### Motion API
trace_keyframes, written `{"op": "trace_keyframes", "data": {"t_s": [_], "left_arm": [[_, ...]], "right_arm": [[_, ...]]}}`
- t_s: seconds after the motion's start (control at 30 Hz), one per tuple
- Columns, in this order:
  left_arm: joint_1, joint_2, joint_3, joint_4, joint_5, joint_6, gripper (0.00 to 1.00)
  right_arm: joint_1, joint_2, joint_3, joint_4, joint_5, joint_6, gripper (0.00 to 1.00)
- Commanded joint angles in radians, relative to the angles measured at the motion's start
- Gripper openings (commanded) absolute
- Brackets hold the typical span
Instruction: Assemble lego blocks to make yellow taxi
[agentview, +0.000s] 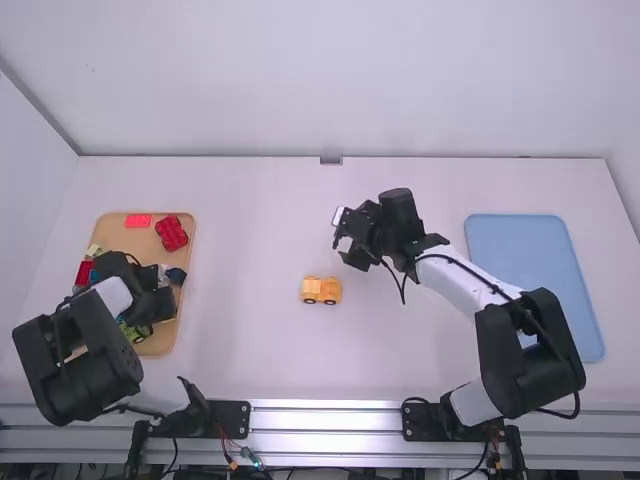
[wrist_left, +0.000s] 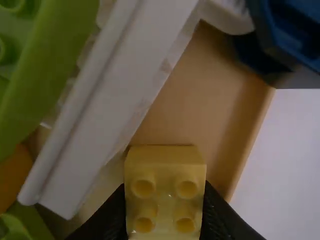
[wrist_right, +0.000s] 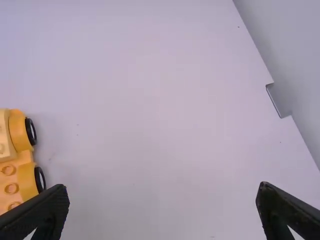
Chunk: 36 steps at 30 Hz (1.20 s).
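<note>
Tan tray (agentview: 120, 242) my landmark. In it I see a flat red block (agentview: 137, 220), a bulkier red block (agentview: 172, 233), green piece (wrist_left: 45, 70), white piece (wrist_left: 115, 100), dark blue block (wrist_left: 295, 45). Blue tray (agentview: 525, 240): well apart, to its right.

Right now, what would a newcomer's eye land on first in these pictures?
Probably the little yellow toy car, standing near the middle of the white table. Next, perhaps, the yellow block held in the left arm's jaws, at the tan tray of colourful pieces. Then the right arm, its jaws spread wide beyond the car.
</note>
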Motion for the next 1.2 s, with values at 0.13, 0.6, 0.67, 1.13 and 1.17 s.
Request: {"op": "trace_keyframes", "data": {"t_s": [0.13,0.6,0.67,1.13,1.17], "left_arm": [[0.003,0.002,0.073,-0.049,0.117,0.005,0.17],[-0.341,-0.236,0.183,-0.136,0.184,-0.002,0.01],[-0.428,-0.235,0.208,-0.148,0.183,0.019,0.01],[-0.972,0.069,0.541,-0.218,0.178,0.209,0.05],[-0.997,0.109,0.579,-0.241,0.177,0.225,0.05]], "right_arm": [[-0.003,-0.02,0.027,0.004,-0.002,0.035,0.99],[-0.018,-0.185,0.025,-0.069,-0.009,0.339,0.99],[-0.033,-0.238,0.025,-0.113,-0.013,0.375,0.99],[-0.236,-0.799,-0.284,-0.099,-0.062,0.615,0.99],[-0.258,-0.86,-0.321,-0.094,-0.062,0.637,0.99]]}}
